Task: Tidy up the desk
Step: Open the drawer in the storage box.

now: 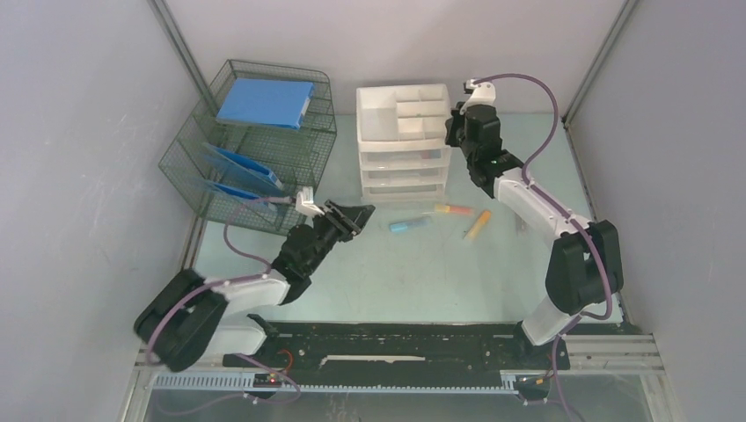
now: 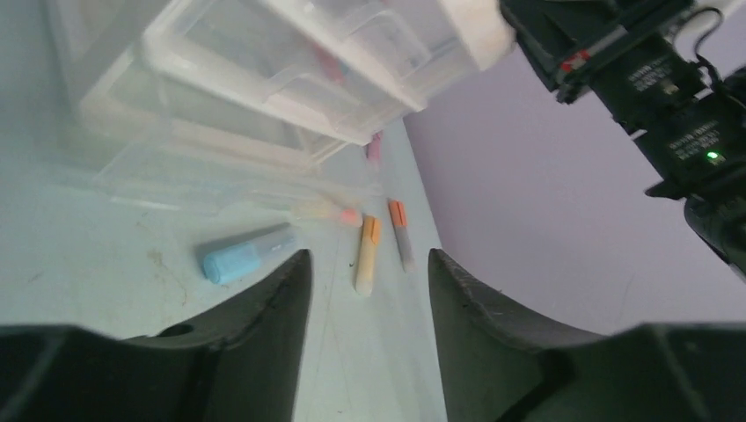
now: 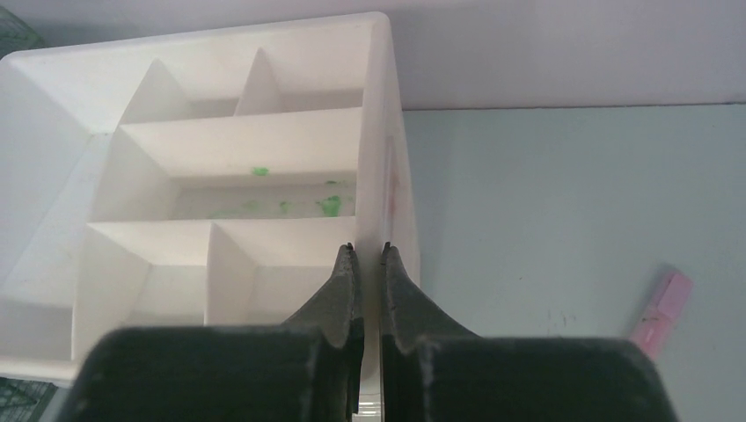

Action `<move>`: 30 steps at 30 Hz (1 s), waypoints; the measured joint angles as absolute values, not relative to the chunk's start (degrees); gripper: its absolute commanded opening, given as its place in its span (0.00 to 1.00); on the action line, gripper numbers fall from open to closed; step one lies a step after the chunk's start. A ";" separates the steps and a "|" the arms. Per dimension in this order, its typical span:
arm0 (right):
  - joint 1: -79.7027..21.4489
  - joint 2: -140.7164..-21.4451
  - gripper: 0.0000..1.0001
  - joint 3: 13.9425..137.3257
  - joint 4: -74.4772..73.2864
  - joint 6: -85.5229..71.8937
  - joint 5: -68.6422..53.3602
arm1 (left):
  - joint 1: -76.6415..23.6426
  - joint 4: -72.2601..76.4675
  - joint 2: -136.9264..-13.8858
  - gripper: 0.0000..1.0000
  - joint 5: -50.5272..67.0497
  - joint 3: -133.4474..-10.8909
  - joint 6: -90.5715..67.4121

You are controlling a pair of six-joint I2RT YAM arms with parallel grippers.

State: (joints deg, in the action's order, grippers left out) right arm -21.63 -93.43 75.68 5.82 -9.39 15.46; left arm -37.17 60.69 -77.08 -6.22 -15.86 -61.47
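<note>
1. Black front rail [image 1: 387, 338] runs along the near edge, with 1 arm base at each end.
2. The desk [image 1: 396, 281] lies flat behind the rail, filling the floor between the grey walls. Its long axis runs left to right, parallel to the rail. Its short axis points away toward the back wall.
3. Left gripper [image 1: 352, 215] hangs low over the left-centre of the desk, aimed toward the far right. Jaws stand apart with bare tabletop between them: released, nothing held.
4. Past its fingers [image 2: 264, 325] lie loose markers, mid-desk. The blue-capped marker [image 1: 410, 225] is nearest and the orange marker [image 1: 477, 225] is to its right. A pale marker with a red-orange tip [image 1: 453, 209] lies just behind them.
5. White organiser [image 1: 403, 141] sits at back centre, drawers below, open compartments on top. Green smears [image 3: 330, 205] show in the middle compartment.
6. Right gripper [image 1: 459, 132] grips the organiser's right wall. Fingers are pressed almost together with the wall between them: clenched, holding it.
7. A small pink item [image 3: 661, 308] lies on the desk, right of the organiser.
8. Wire rack [image 1: 321, 145] stands far left, tilted. 1 blue folder [image 1: 266, 103] is on top, with more blue in the lower tiers.
</note>
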 measured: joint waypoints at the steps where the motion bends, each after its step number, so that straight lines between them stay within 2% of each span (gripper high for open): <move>1: -21.17 -93.45 0.10 75.66 5.82 -9.17 14.15 | -37.19 55.61 -73.58 0.64 -6.28 -17.54 -58.22; 7: -18.90 -93.45 0.37 75.64 4.54 -7.77 5.34 | -37.23 36.27 -59.64 0.81 -7.44 -23.77 -42.19; 9: -18.68 -93.41 0.53 75.64 4.47 -7.49 2.04 | -37.23 32.10 -56.99 0.85 -7.51 -24.21 -37.95; 11: -18.74 -93.03 0.64 75.64 4.29 -7.03 -0.67 | -37.23 28.38 -55.07 0.88 -7.70 -24.21 -34.76; 12: -18.81 -92.68 0.74 75.64 3.97 -6.66 -1.87 | -37.21 26.59 -54.24 0.90 -7.81 -24.21 -33.47; 15: -18.83 -91.07 0.87 75.61 2.09 -5.30 -4.75 | -37.19 22.55 -52.03 0.96 -8.47 -24.18 -30.83; 17: -18.74 -89.32 0.89 75.64 0.71 -4.05 -6.42 | -37.17 20.01 -50.06 1.00 -9.13 -24.10 -29.61; 23: -17.41 -82.21 0.93 75.61 -5.08 2.74 -12.38 | -36.51 17.28 -41.04 1.00 -12.16 -20.67 -29.50; 30: -16.29 -75.07 0.93 75.64 -17.89 20.80 -27.07 | -35.29 16.56 -35.73 1.00 -7.60 -16.43 -29.80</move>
State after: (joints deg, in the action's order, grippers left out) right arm -16.29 -75.07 75.64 -17.89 20.80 -27.07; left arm -35.29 16.56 -35.73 -7.60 -16.43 -29.80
